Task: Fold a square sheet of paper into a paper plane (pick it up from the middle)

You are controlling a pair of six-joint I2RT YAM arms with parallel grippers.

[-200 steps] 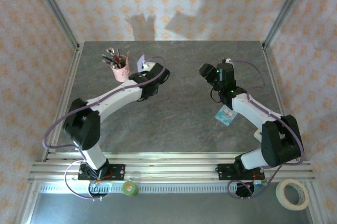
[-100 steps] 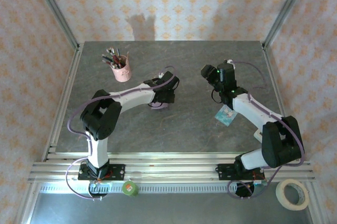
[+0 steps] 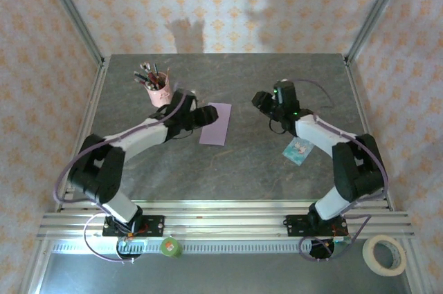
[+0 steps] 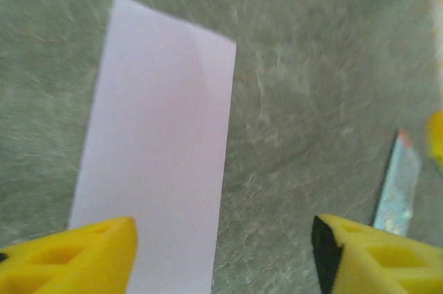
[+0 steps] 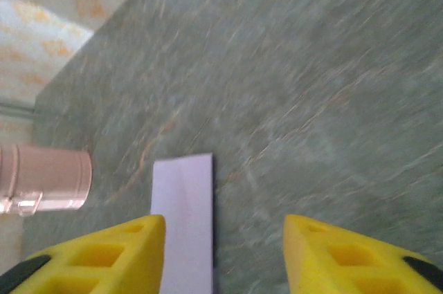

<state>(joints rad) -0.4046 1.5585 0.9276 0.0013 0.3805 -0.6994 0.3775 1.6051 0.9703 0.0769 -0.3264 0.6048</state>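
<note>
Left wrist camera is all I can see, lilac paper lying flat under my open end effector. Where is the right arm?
Observer: From above, the right end effector hovers to the right of the lilac paper, apart from it.
Operator: What's on the left side?
Observer: A pink pen cup stands further left and farther back than the paper, clear of it.
Operator: Any clutter?
Observer: A teal-and-white packet lies beside the right arm.
</note>
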